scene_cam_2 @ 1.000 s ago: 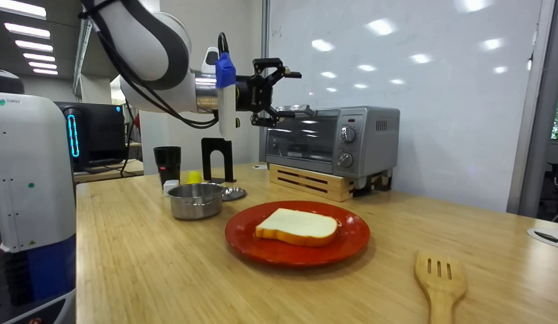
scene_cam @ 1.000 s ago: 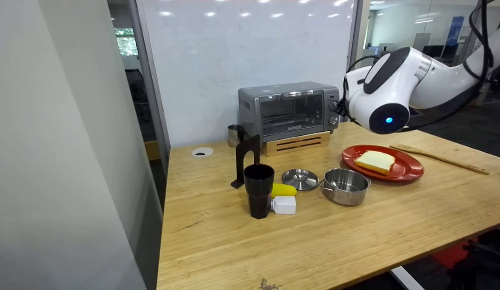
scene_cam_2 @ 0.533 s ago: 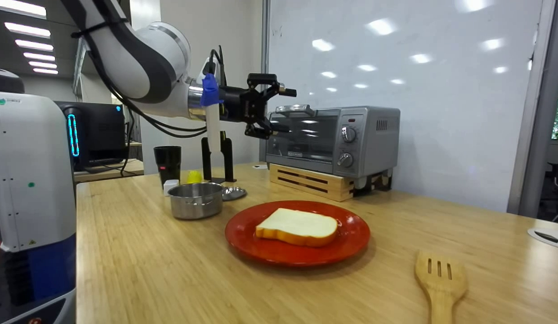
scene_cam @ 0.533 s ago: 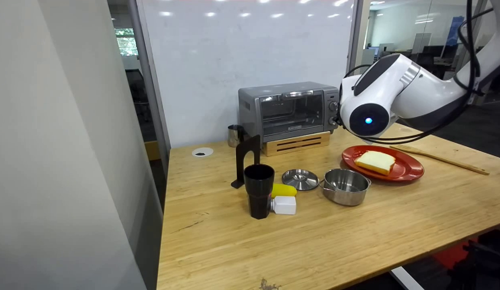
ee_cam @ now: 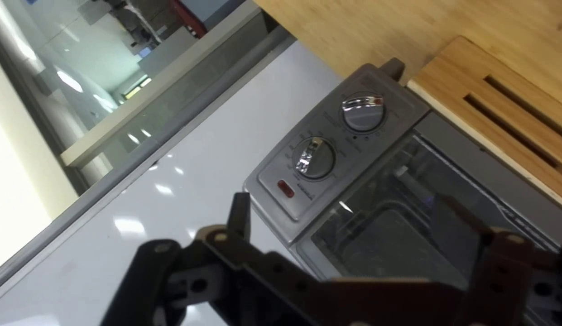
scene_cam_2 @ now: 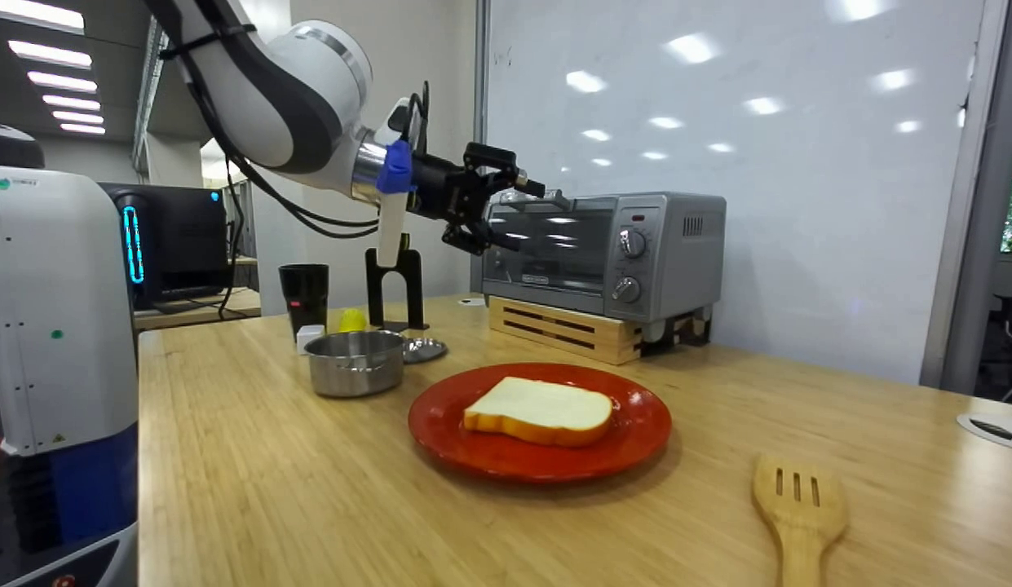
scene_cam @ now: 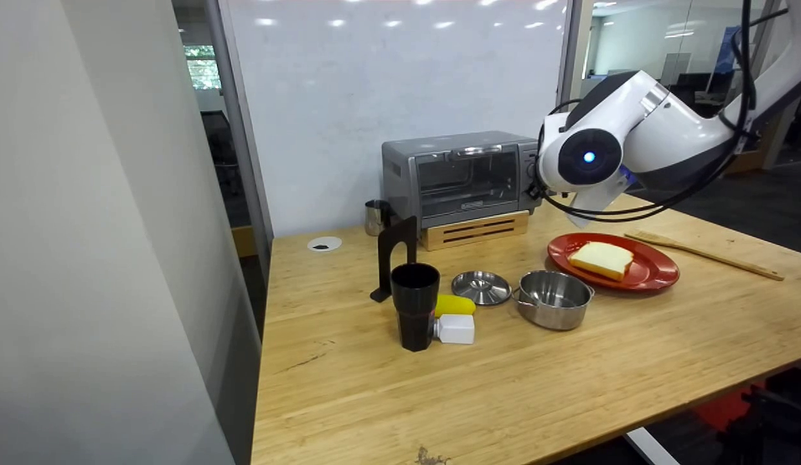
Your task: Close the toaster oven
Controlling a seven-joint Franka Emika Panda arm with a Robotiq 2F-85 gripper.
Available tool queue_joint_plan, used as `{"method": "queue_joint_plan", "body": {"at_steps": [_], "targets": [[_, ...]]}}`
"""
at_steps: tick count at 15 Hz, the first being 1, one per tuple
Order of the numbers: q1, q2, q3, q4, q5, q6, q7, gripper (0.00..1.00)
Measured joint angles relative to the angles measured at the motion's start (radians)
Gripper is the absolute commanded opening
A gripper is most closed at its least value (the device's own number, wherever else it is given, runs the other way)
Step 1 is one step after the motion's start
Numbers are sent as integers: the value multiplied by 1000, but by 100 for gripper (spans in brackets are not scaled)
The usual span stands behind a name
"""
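Observation:
The silver-grey toaster oven (scene_cam: 461,143) stands at the back of the table; it also shows in an exterior view (scene_cam_2: 685,261) and the wrist view (ee_cam: 269,203). Its dark glass door (scene_cam: 468,181) looks upright and flush with the front frame. The door handle (scene_cam: 476,152) runs along the top edge; the gripper partly covers it in an exterior view (scene_cam_2: 554,198). My gripper (scene_cam_2: 522,216) is open and empty, in front of the door and tilted slightly down. In the wrist view the gripper (ee_cam: 344,203) has its fingers wide apart, with the door and control panel beyond.
The oven sits on a slatted wooden stand (scene_cam_2: 554,330). A red plate (scene_cam_2: 448,448) with a bread slice (scene_cam_2: 538,408), a pot (scene_cam_2: 355,367), a lid (scene_cam: 481,287), a black cup (scene_cam: 415,310), a black upright stand (scene_cam: 383,258) and a wooden spatula (scene_cam_2: 799,505) are on the table.
My gripper has come down and tilted from level to slightly downward, its fingers staying open. The arm has shifted left in an exterior view. The oven and its door have not moved.

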Motion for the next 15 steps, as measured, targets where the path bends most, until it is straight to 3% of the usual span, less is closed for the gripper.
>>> {"method": "queue_joint_plan", "body": {"at_steps": [7, 10, 15], "targets": [[-137, -46, 7, 32, 57, 450, -79, 100], [-156, -44, -11, 36, 225, 555, -222, 100], [-160, -12, 6, 6, 640, 562, -597, 100]]}}
